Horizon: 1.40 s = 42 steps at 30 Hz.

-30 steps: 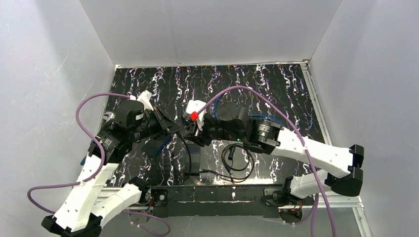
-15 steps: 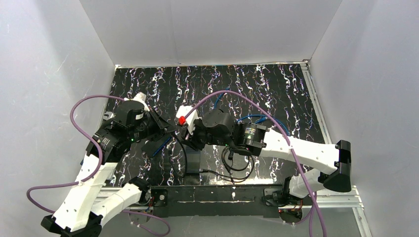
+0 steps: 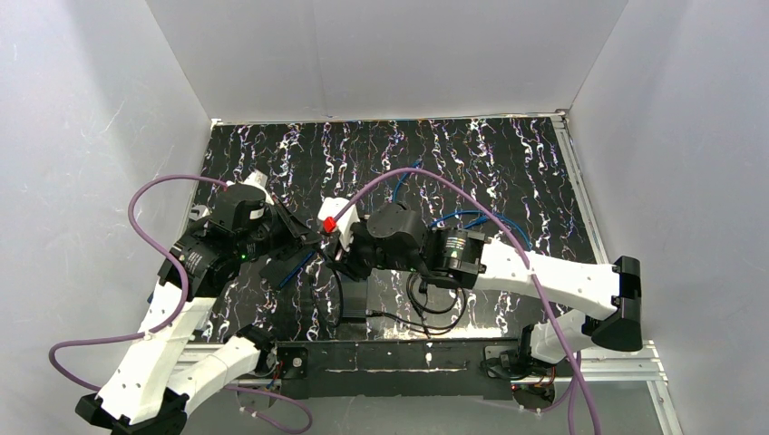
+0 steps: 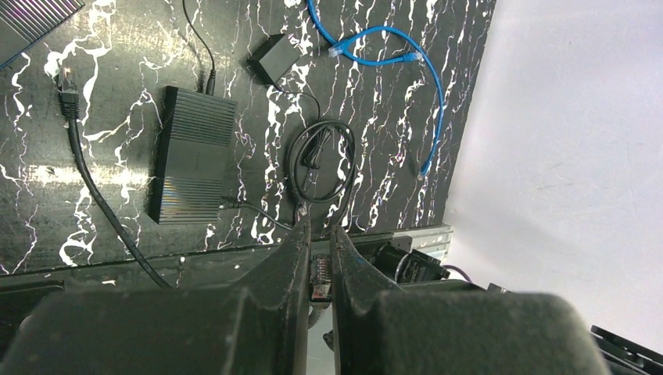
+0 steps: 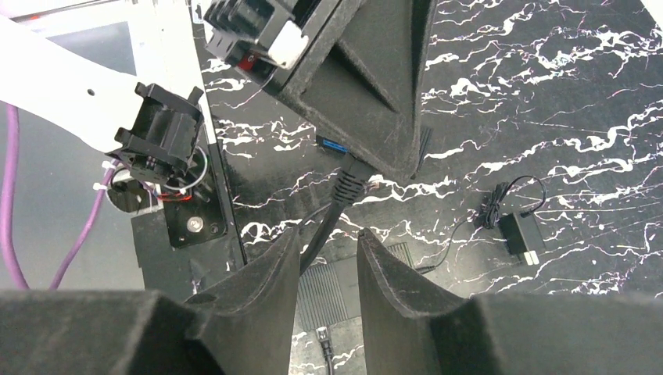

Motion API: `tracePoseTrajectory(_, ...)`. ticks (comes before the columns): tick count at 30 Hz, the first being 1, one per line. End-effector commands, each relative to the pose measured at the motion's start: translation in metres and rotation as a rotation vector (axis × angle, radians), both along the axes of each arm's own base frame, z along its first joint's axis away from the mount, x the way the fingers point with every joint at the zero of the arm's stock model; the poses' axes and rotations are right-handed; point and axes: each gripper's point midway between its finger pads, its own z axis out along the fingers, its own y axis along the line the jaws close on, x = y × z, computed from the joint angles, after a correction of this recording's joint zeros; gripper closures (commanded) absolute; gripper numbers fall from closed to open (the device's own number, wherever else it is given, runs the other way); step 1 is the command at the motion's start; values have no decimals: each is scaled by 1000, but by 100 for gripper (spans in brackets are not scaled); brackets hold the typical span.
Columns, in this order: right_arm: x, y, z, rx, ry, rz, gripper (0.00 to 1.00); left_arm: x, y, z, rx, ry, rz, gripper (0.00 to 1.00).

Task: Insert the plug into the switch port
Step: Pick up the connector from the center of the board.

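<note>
The table has a black top with white veins, like marble. Three plain white walls close it in: the far wall, the left wall and the right wall. They meet at the two far corners. A metal rail runs along the right edge of the top, just beside the right wall. A thin pale strip lines the far edge. A black bar lies along the near edge. The light is soft and even, and the top shines a little in places.
</note>
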Motion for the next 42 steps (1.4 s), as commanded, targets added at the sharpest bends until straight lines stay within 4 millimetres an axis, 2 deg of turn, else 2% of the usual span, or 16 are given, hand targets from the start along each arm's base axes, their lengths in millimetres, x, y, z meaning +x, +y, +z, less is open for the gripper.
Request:
tracePoseTrajectory(1, 2, 15, 22, 78, -10, -5, 61, -2, 4, 11, 3, -16, 10, 100)
tracePoseTrajectory(8, 0, 25, 12, 71, 19, 3, 62, -6, 7, 14, 11, -20, 3, 100)
tracePoseTrajectory(9, 0, 27, 11, 72, 23, 3, 64, -7, 7, 14, 11, -20, 2, 100)
tracePoseTrajectory(14, 5, 28, 11, 75, 15, -19, 99, -9, 5, 15, 3, -20, -12, 100)
tracePoseTrajectory(19, 6, 21, 17, 90, 2, -31, 99, -14, -10, 24, -36, -63, -129, 98)
tracePoseTrajectory(22, 1, 12, 20, 101, -3, -11, 99, -18, -15, 30, -49, -104, -190, 85)
tracePoseTrajectory(26, -10, -7, 21, 117, 7, 32, 99, -24, -25, 50, -116, -247, -288, 50)
tracePoseTrajectory(28, -15, -17, 12, 114, 21, 59, 99, -30, -29, 61, -141, -321, -347, 37)
tracePoseTrajectory(29, -18, -23, 16, 133, 24, 80, 99, -33, -31, 66, -149, -354, -378, 32)
tracePoseTrajectory(30, -21, -30, 11, 134, 31, 96, 99, -36, -33, 70, -153, -380, -406, 29)
tracePoseTrajectory(33, -35, -49, 15, 159, 25, 180, 99, -45, -37, 78, -150, -441, -496, 22)
tracePoseTrajectory(36, -46, -64, 17, 185, 54, 242, 99, -56, -43, 83, -161, -497, -600, 8)
tracePoseTrajectory(39, -57, -80, 22, 221, 110, 318, 99, -69, -46, 88, -168, -569, -701, 2)
tracePoseTrajectory(42, -68, -93, 30, 250, 156, 407, 99, -82, -49, 94, -182, -640, -806, 2)
